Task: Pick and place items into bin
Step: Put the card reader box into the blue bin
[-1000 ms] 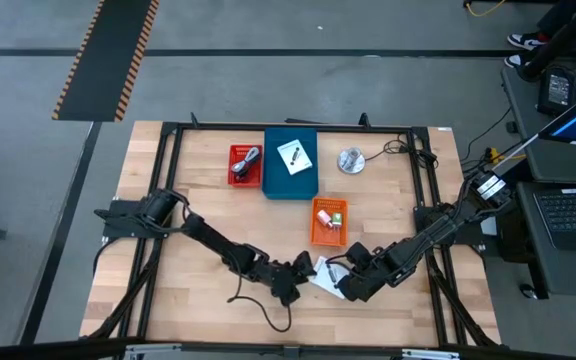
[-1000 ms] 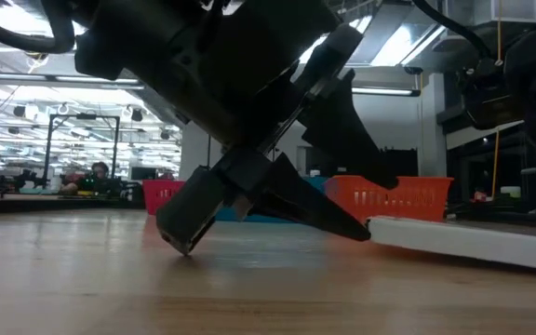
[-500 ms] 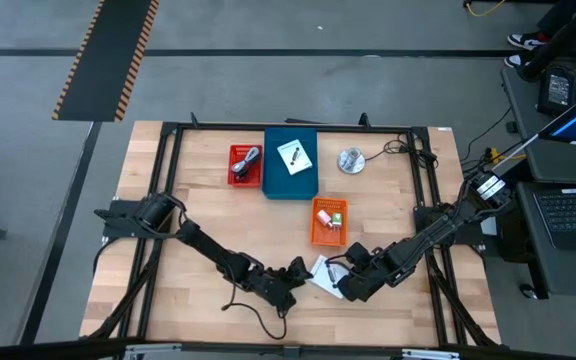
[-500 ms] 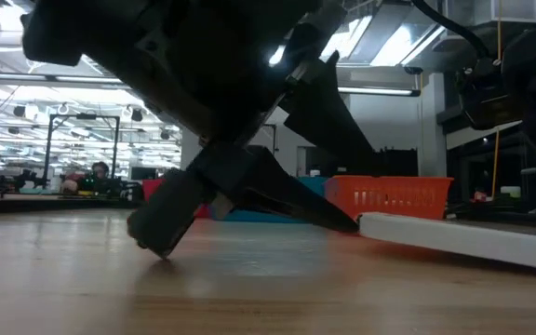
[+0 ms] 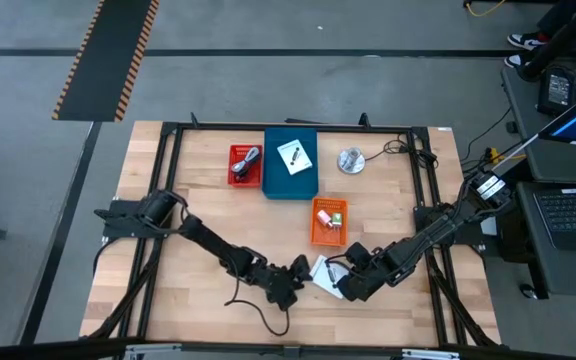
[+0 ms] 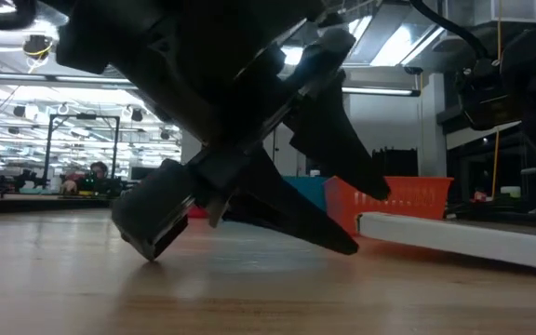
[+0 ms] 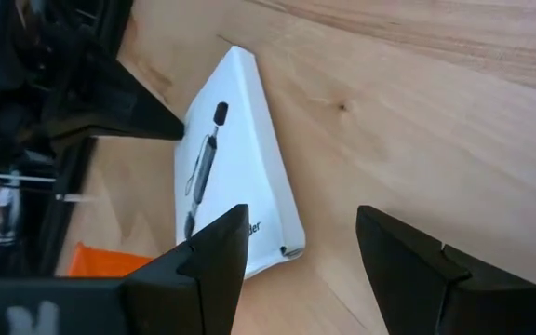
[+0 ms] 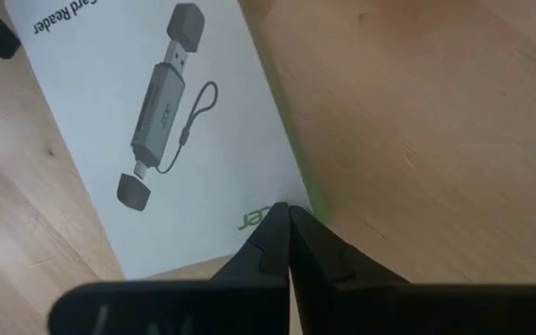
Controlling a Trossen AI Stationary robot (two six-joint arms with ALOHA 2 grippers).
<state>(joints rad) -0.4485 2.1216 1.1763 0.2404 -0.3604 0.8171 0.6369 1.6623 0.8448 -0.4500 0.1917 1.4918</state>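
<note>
Your left gripper [image 5: 290,283] has swung back toward the white box [image 5: 322,275] – fingers [image 7: 214,249] wide, holding nothing. The box lies flat on the desk [image 5: 168,300], right gripper [image 5: 340,288] pinched shut at its edge. Approach resumed; no grasp yet.

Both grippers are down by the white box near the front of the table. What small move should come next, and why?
Probably ease the open left gripper forward so its fingers straddle the white box, then close. The box lies flat on the table, one corner just ahead of the left fingertips, not yet between them. The shut right gripper rests at the box's edge and seems to brace it.
</note>
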